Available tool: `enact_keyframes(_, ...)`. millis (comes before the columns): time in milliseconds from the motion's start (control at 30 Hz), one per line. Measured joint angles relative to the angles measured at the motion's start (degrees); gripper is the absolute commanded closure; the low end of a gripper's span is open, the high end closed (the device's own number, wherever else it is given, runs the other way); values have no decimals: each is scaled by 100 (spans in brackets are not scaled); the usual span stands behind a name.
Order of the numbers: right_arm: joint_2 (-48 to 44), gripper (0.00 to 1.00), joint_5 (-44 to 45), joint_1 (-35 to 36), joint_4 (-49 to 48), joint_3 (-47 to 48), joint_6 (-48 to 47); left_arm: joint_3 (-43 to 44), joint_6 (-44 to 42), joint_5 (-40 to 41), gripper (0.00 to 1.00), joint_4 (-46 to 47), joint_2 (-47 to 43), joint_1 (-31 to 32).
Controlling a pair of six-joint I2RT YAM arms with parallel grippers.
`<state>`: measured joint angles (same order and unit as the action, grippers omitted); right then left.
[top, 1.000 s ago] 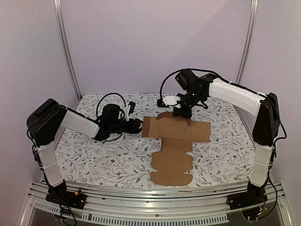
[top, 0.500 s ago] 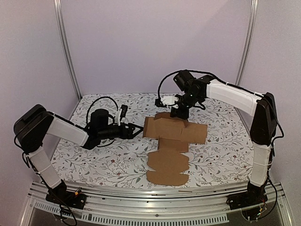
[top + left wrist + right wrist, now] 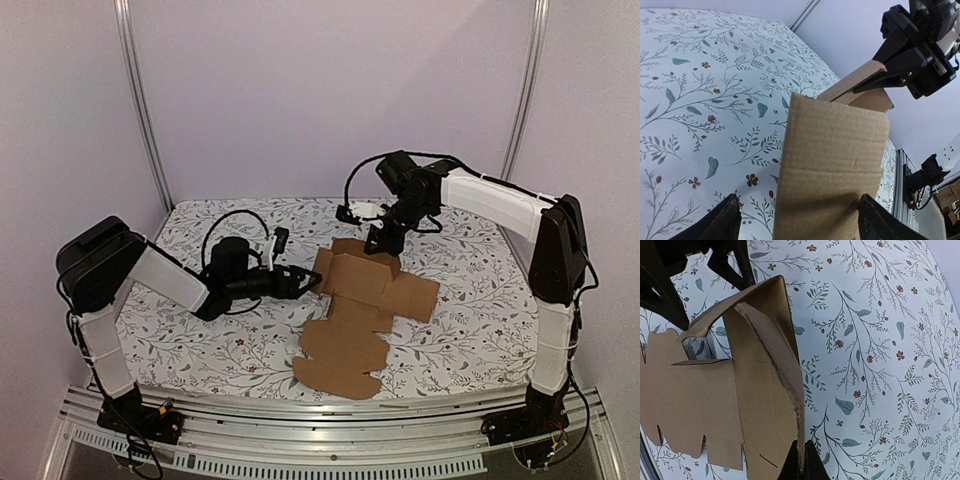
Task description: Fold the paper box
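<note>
- Early folding: your right gripper [image 3: 382, 242] is pinched tight on the far flap of the paper box [image 3: 365, 300], holding it raised.
- Your left gripper [image 3: 311, 282] gapes around the left panel (no grip yet). Close it next, then crease.

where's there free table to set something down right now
Bare floral table lies near right, between the paper box and the right arm's base, and near left, in front of the left arm. The centre is crowded: left gripper and right gripper both meet the box's far panels.

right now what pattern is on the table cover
The table cover is white with leafy sprigs and small reddish flowers; best in right wrist view.
</note>
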<state>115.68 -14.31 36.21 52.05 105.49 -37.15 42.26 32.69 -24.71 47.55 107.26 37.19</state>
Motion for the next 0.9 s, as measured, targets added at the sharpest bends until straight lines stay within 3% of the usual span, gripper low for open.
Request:
enact_keyframes(200,151,100,-122,-28,42,0,260,378,179,-363,23,476,369,90)
enact_keyframes(500,201,100,146,-17,-17,-33,232,225,251,-581,22,901,398,94)
enact_keyframes(767,-284,100,1565,455,-1294,-1397,-629,-525,199,-529,22,1051,52,-125)
enact_keyframes(900,-387,100,2085,713,-2074,-1639,-1132,-723,181,-407,23,1178,-267,-391)
